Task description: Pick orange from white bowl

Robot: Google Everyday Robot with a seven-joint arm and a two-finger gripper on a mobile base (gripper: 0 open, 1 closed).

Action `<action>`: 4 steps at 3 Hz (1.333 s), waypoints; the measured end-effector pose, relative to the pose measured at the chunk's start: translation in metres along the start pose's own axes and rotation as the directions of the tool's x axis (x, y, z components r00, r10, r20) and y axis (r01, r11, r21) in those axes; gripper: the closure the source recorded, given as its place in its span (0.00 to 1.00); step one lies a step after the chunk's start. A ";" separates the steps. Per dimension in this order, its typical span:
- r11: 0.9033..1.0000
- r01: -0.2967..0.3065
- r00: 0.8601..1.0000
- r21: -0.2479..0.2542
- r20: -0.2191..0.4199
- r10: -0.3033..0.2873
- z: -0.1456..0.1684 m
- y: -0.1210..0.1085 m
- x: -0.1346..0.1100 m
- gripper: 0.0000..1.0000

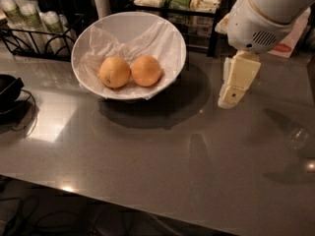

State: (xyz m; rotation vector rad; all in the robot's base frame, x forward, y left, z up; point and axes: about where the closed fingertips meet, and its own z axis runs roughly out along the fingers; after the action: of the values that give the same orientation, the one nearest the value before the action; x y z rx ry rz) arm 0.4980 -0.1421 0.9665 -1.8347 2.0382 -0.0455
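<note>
The white bowl [162, 31] stands tilted at the back left of the grey table, lined with crumpled white paper. Two round fruits lie side by side in it. Both are oranges, the right one deeper reddish-orange with smooth skin. The left fruit [114, 72] is paler yellow-orange with a small dark speck. My gripper [232, 93] hangs from the white arm at the right, pointing down above the table, well to the right of the bowl and apart from it. It holds nothing.
A black wire rack with cups [29, 18] stands at the back left. A black shelf with packets [182, 4] stands behind the bowl. A black object with cables [10, 90] lies at the left edge. A clear glass [298, 136] sits at the right.
</note>
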 end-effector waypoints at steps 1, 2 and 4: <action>1.000 0.003 0.999 0.022 0.047 -0.004 0.011 -0.013 -0.012 0.00; 0.999 0.021 0.994 0.036 0.107 -0.024 0.030 -0.033 -0.033 0.00; 0.999 0.026 0.987 0.035 0.160 -0.031 0.050 -0.052 -0.049 0.00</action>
State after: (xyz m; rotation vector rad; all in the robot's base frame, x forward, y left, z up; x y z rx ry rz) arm 0.5655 -0.0908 0.9485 -1.7868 1.8905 0.0589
